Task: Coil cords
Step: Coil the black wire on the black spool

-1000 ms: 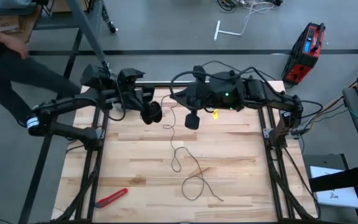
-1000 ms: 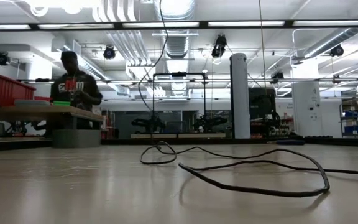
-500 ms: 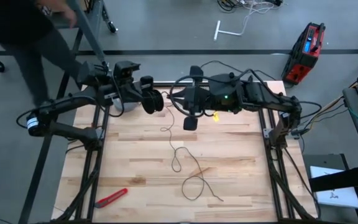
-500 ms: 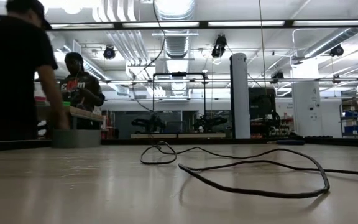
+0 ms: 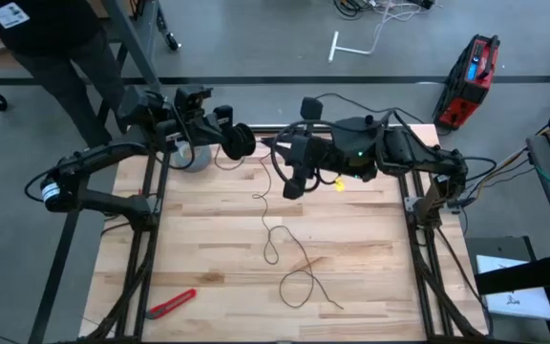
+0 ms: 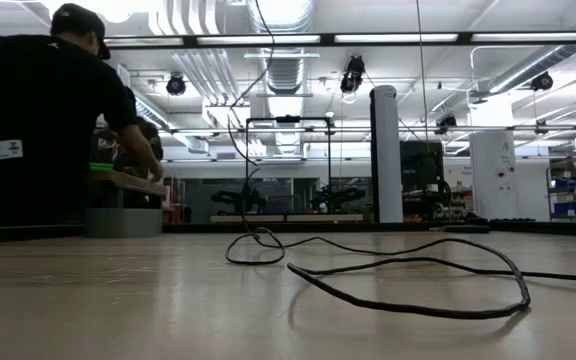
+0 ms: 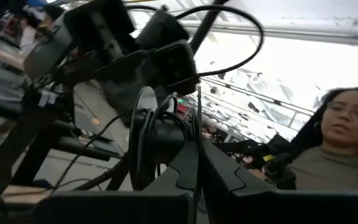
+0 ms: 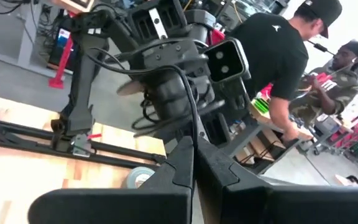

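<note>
- A red tool [image 5: 171, 304] lies on the wooden table [image 5: 208, 239], near its front left corner.
- A grey tape roll [image 5: 195, 156] sits at the back left of the table, under the left arm.
- The left gripper [image 5: 240, 141] is up in the air at the back of the table. Its fingers are clamped on the small black reel [image 5: 240, 141], which stands on its edge between them.
- The thin black cord [image 5: 273, 229] hangs down from the grippers to the middle of the table. There it lies in loose loops that run toward the front.
- The right gripper [image 5: 292, 182] is just beside the reel, also in the air. Its fingers [image 8: 179, 163] are pressed together, with the cord running up between them.
- A small yellow thing [image 5: 337, 184] lies under the right arm.
- A person in a black shirt [image 6: 48, 120] stands past the table's back left corner.
</note>
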### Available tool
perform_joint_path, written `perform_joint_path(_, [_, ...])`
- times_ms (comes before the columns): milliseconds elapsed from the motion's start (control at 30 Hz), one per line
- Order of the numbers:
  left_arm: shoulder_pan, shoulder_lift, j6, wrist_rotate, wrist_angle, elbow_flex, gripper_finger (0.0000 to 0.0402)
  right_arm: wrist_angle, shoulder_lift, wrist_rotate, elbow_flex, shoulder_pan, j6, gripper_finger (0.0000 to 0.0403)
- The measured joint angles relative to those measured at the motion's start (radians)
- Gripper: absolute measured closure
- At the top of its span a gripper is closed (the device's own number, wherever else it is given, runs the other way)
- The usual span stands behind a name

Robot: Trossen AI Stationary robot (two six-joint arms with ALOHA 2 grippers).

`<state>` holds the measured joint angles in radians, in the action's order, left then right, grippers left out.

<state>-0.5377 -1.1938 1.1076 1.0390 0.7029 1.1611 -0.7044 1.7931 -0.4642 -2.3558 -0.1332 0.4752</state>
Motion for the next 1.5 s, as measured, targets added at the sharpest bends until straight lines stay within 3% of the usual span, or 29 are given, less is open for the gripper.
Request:
perform_joint_path(433, [-0.04,0.004,-0.013,0.082,0.001,0.085,0.0401,0.011,-0.002,-0.089,0.0,-0.004,0.042,0.0403])
perform_joint_path(600, [-0.031,0.006,0.047,0.199,-0.001,0.099,0.0401,0.086,-0.003,-0.088,0.0,-0.007,0.067,0.0403])
perform_joint_path(867, [-0.021,0.007,0.062,0.178,-0.007,0.07,0.0401,0.112,-0.004,-0.087,0.0,-0.011,0.104,0.0403])
perform_joint_path(1200, [0.106,-0.022,0.049,0.206,-0.012,0.067,0.0401,0.155,-0.004,-0.086,0.0,0.014,0.081,0.0403])
perform_joint_path(1500, [0.137,-0.086,0.022,0.096,-0.011,0.067,0.0401,0.126,-0.004,-0.049,0.003,0.026,-0.012,0.0403])
